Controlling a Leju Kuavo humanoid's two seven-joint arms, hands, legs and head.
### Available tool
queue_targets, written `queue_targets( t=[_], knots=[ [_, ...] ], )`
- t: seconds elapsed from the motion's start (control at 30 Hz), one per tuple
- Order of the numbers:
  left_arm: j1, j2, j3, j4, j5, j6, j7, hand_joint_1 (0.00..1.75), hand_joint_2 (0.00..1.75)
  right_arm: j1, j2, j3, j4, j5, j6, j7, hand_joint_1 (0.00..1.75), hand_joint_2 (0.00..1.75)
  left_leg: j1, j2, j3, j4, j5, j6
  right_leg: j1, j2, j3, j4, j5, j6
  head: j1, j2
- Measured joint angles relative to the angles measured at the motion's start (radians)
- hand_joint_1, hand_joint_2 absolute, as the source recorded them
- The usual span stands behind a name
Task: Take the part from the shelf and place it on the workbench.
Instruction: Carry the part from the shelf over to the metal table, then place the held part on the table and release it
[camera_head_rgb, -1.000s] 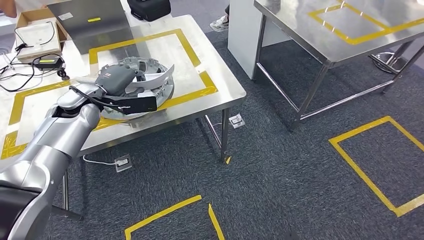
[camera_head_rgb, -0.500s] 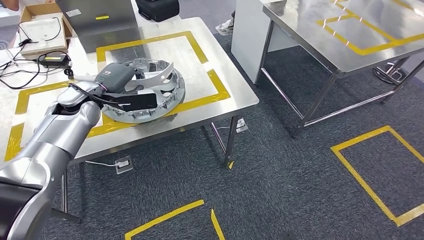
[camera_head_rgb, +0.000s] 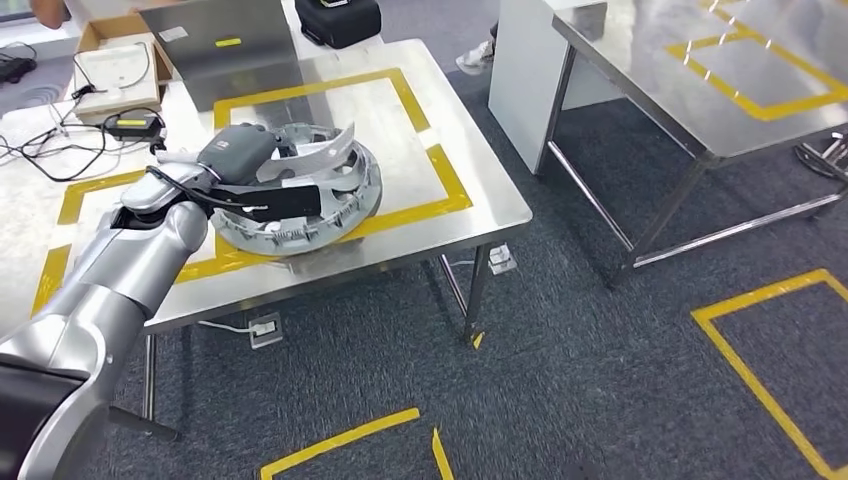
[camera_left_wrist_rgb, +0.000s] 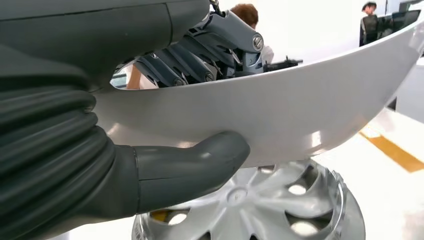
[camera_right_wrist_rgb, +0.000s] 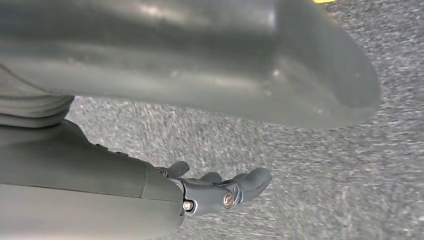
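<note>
My left hand (camera_head_rgb: 235, 155) grips a white curved part (camera_head_rgb: 328, 148) just above a round silver wheel-like part (camera_head_rgb: 300, 215). That round part lies on the steel workbench (camera_head_rgb: 450, 215), across the yellow tape square. In the left wrist view the thumb (camera_left_wrist_rgb: 195, 160) presses under the white part (camera_left_wrist_rgb: 290, 110), the dark fingers curl over its upper edge, and the silver wheel (camera_left_wrist_rgb: 270, 200) sits right below. My right hand (camera_right_wrist_rgb: 220, 187) hangs over grey carpet with its fingers apart and nothing in them.
A cardboard box (camera_head_rgb: 115, 65), a charger with cables (camera_head_rgb: 125, 125), a grey metal sheet (camera_head_rgb: 235, 50) and a black case (camera_head_rgb: 338, 20) sit at the workbench's far side. A second steel table (camera_head_rgb: 720, 120) stands at the right. Yellow tape marks the carpet (camera_head_rgb: 770, 370).
The whole picture has shifted, so the camera has moved. My left hand still holds the white part over the silver wheel, at about the same place on the workbench.
</note>
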Motion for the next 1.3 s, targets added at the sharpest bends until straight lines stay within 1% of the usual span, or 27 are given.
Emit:
queue_targets(
  t=[0.07, 0.1, 0.13, 0.2, 0.23, 0.3, 0.37, 0.4, 0.47, 0.53, 0.57, 0.6, 0.63, 0.67, 0.73, 0.8, 0.87, 0.9, 0.97, 1.0, 1.03, 1.07, 1.1, 1.13, 1.17, 1.23, 1.3],
  knots=[
    [0.003, 0.0, 0.0, 0.004, 0.0, 0.0, 0.0, 1.71, 1.75, -0.001, 0.0, 0.0, 0.0, -0.001, -0.001, 0.0, 0.0, 0.0, 0.004, 0.01, -0.067, 0.109, -0.027, -0.007, 0.0, -0.014, 0.008, 0.001, -0.008, -0.002, 0.0, 0.0],
    [0.006, 0.0, 0.0, 0.006, 0.001, 0.0, 0.0, 1.71, 1.75, 0.0, 0.0, 0.0, 0.0, -0.002, -0.001, 0.0, 0.0, 0.0, 0.006, 0.012, -0.08, 0.119, -0.014, -0.009, 0.0, -0.02, 0.012, 0.001, -0.012, -0.001, 0.0, 0.0],
    [0.007, 0.0, 0.0, 0.008, 0.001, 0.0, 0.0, 1.71, 1.75, 0.0, 0.001, 0.0, 0.0, -0.002, -0.001, 0.0, 0.0, 0.0, 0.008, 0.016, -0.072, 0.089, 0.018, -0.01, -0.001, -0.026, 0.018, 0.002, -0.017, 0.001, -0.001, 0.0],
    [0.006, 0.0, 0.0, 0.01, 0.003, 0.001, 0.0, 1.71, 1.75, 0.0, 0.002, 0.0, 0.0, -0.002, -0.002, 0.0, 0.0, 0.0, 0.006, 0.043, -0.017, -0.041, 0.093, -0.008, 0.0, -0.039, 0.031, 0.006, -0.03, 0.009, -0.001, 0.0],
    [0.004, -0.001, -0.001, 0.01, 0.004, 0.002, 0.0, 1.71, 1.75, 0.0, 0.002, -0.001, 0.0, -0.002, -0.003, 0.0, 0.0, 0.0, 0.004, 0.057, 0.009, -0.097, 0.115, -0.002, 0.003, -0.045, 0.036, 0.009, -0.037, 0.015, -0.001, 0.0],
    [0.004, -0.004, -0.001, 0.01, 0.006, 0.004, 0.001, 1.71, 1.75, -0.002, 0.002, -0.001, 0.0, 0.0, -0.006, 0.0, 0.0, 0.0, -0.002, 0.07, 0.03, -0.143, 0.118, 0.014, 0.01, -0.059, 0.041, 0.012, -0.045, 0.025, 0.002, 0.0],
    [0.006, -0.003, -0.001, 0.01, 0.007, 0.007, 0.001, 1.71, 1.75, -0.003, 0.002, -0.002, 0.0, 0.004, -0.009, 0.0, 0.0, 0.0, -0.002, 0.051, 0.03, -0.146, 0.117, 0.03, 0.011, -0.072, 0.044, 0.01, -0.05, 0.035, 0.004, 0.0],
    [0.006, -0.001, -0.001, 0.009, 0.007, 0.008, 0.002, 1.71, 1.75, -0.004, 0.003, -0.002, 0.0, 0.005, -0.01, -0.001, 0.0, 0.0, 0.0, 0.041, 0.031, -0.147, 0.117, 0.036, 0.009, -0.066, 0.042, 0.018, -0.059, 0.041, 0.004, 0.0],
    [0.004, 0.001, -0.001, 0.008, 0.008, 0.01, 0.002, 1.71, 1.75, -0.004, 0.003, -0.002, 0.0, 0.007, -0.011, -0.001, 0.0, 0.0, 0.004, 0.023, 0.034, -0.15, 0.117, 0.047, 0.005, -0.034, 0.01, 0.088, -0.097, 0.049, 0.006, 0.0],
    [0.007, 0.002, -0.001, 0.009, 0.008, 0.011, 0.002, 1.71, 1.75, -0.003, 0.003, -0.002, 0.0, 0.008, -0.011, -0.001, 0.0, 0.0, 0.004, 0.003, 0.034, -0.149, 0.115, 0.052, 0.004, -0.009, -0.062, 0.223, -0.149, 0.052, 0.008, 0.0],
    [0.011, 0.002, -0.001, 0.009, 0.008, 0.011, 0.002, 1.71, 1.75, -0.002, 0.003, -0.002, 0.0, 0.009, -0.011, -0.001, 0.0, 0.0, 0.004, -0.009, 0.035, -0.149, 0.114, 0.053, 0.004, -0.006, -0.098, 0.278, -0.16, 0.052, 0.008, 0.0],
    [0.014, 0.003, -0.001, 0.009, 0.008, 0.011, 0.002, 1.71, 1.75, -0.002, 0.003, -0.002, 0.0, 0.01, -0.011, -0.001, 0.0, 0.0, 0.003, -0.021, 0.036, -0.148, 0.113, 0.053, 0.004, -0.004, -0.119, 0.301, -0.153, 0.05, 0.008, 0.0],
    [0.016, 0.004, -0.001, 0.01, 0.008, 0.011, 0.002, 1.71, 1.75, -0.002, 0.003, -0.002, 0.0, 0.012, -0.011, -0.001, 0.0, 0.0, 0.003, -0.034, 0.037, -0.148, 0.112, 0.053, 0.004, -0.002, -0.122, 0.284, -0.126, 0.048, 0.008, 0.0],
    [0.017, 0.005, -0.001, 0.01, 0.009, 0.012, 0.002, 1.71, 1.75, -0.002, 0.003, -0.002, 0.0, 0.013, -0.012, -0.001, 0.0, 0.0, 0.003, -0.046, 0.04, -0.147, 0.111, 0.051, 0.003, 0.004, -0.106, 0.23, -0.086, 0.045, 0.008, 0.0],
    [0.017, 0.007, -0.001, 0.01, 0.01, 0.013, 0.002, 1.71, 1.75, -0.001, 0.003, -0.002, 0.0, 0.016, -0.014, -0.001, 0.0, 0.0, 0.003, -0.068, 0.042, -0.145, 0.107, 0.044, 0.0, 0.044, -0.051, 0.091, -0.018, 0.037, 0.008, 0.0],
    [0.019, 0.011, -0.001, 0.01, 0.013, 0.013, 0.001, 1.71, 1.75, -0.001, 0.003, -0.002, 0.0, 0.018, -0.016, -0.002, 0.0, 0.0, 0.006, -0.086, 0.04, -0.146, 0.105, 0.032, 0.001, 0.072, -0.02, 0.022, -0.002, 0.033, 0.007, 0.0],
    [0.023, 0.017, -0.001, 0.011, 0.016, 0.014, -0.001, 1.71, 1.75, -0.003, 0.004, -0.002, 0.0, 0.016, -0.017, -0.002, 0.0, 0.0, 0.009, -0.101, 0.039, -0.152, 0.106, 0.017, 0.003, 0.062, -0.013, 0.015, -0.007, 0.027, 0.007, 0.0],
    [0.025, 0.021, -0.001, 0.011, 0.017, 0.015, -0.001, 1.71, 1.75, -0.004, 0.004, -0.002, 0.0, 0.015, -0.018, -0.003, 0.0, 0.0, 0.008, -0.091, 0.038, -0.149, 0.104, 0.011, 0.002, 0.055, -0.008, 0.011, -0.006, 0.022, 0.007, 0.0],
    [0.026, 0.027, -0.001, 0.011, 0.019, 0.017, -0.001, 1.71, 1.75, -0.004, 0.006, -0.002, 0.0, 0.011, -0.019, -0.003, 0.0, 0.0, 0.005, -0.042, 0.014, -0.098, 0.074, 0.002, -0.002, 0.041, 0.002, 0.003, -0.004, 0.01, 0.002, 0.0],
    [0.027, 0.028, -0.001, 0.011, 0.02, 0.018, -0.001, 1.71, 1.75, -0.003, 0.006, -0.003, 0.0, 0.01, -0.02, -0.003, 0.0, 0.0, 0.005, -0.013, -0.014, -0.041, 0.046, -0.001, -0.001, 0.034, 0.006, 0.002, -0.006, 0.005, 0.0, 0.0],
    [0.029, 0.028, -0.001, 0.011, 0.02, 0.018, -0.001, 1.71, 1.75, -0.002, 0.006, -0.003, 0.0, 0.009, -0.02, -0.003, 0.0, 0.0, 0.006, 0.003, -0.049, 0.025, 0.017, -0.005, -0.001, 0.028, 0.007, 0.002, -0.008, 0.001, -0.003, 0.0],
    [0.032, 0.028, -0.001, 0.011, 0.02, 0.019, -0.001, 1.71, 1.75, -0.002, 0.006, -0.003, 0.0, 0.009, -0.02, -0.002, 0.0, 0.0, 0.007, 0.009, -0.081, 0.084, -0.002, -0.008, 0.0, 0.022, 0.009, 0.002, -0.01, -0.001, -0.003, 0.0],
    [0.035, 0.028, -0.001, 0.011, 0.02, 0.019, -0.001, 1.71, 1.75, -0.002, 0.006, -0.004, 0.0, 0.01, -0.02, -0.002, 0.0, 0.0, 0.009, 0.011, -0.1, 0.116, -0.004, -0.01, 0.0, 0.018, 0.01, 0.003, -0.013, -0.001, -0.003, 0.0],
    [0.037, 0.029, -0.001, 0.012, 0.02, 0.019, -0.001, 1.71, 1.75, -0.002, 0.006, -0.004, 0.0, 0.012, -0.02, -0.002, 0.0, 0.0, 0.01, 0.012, -0.1, 0.11, 0.014, -0.011, 0.0, 0.015, 0.012, 0.004, -0.016, 0.0, -0.003, 0.0],
    [0.037, 0.03, -0.001, 0.012, 0.02, 0.02, 0.0, 1.71, 1.75, -0.002, 0.006, -0.004, 0.0, 0.013, -0.02, -0.002, 0.0, 0.0, 0.011, 0.014, -0.08, 0.066, 0.047, -0.011, 0.0, 0.013, 0.015, 0.006, -0.019, 0.002, -0.003, 0.0],
    [0.034, 0.033, -0.001, 0.011, 0.021, 0.021, 0.0, 1.71, 1.75, -0.002, 0.006, -0.004, 0.0, 0.015, -0.019, -0.002, 0.0, 0.0, 0.01, 0.017, -0.011, -0.07, 0.108, -0.006, 0.002, 0.01, 0.021, 0.012, -0.029, 0.011, -0.003, 0.0],
    [0.031, 0.034, -0.001, 0.011, 0.022, 0.022, 0.0, 1.71, 1.75, -0.003, 0.006, -0.004, 0.0, 0.016, -0.019, -0.002, 0.0, 0.0, 0.007, 0.019, 0.029, -0.144, 0.122, 0.004, 0.005, 0.008, 0.023, 0.015, -0.036, 0.021, -0.001, 0.0]
  ],
)
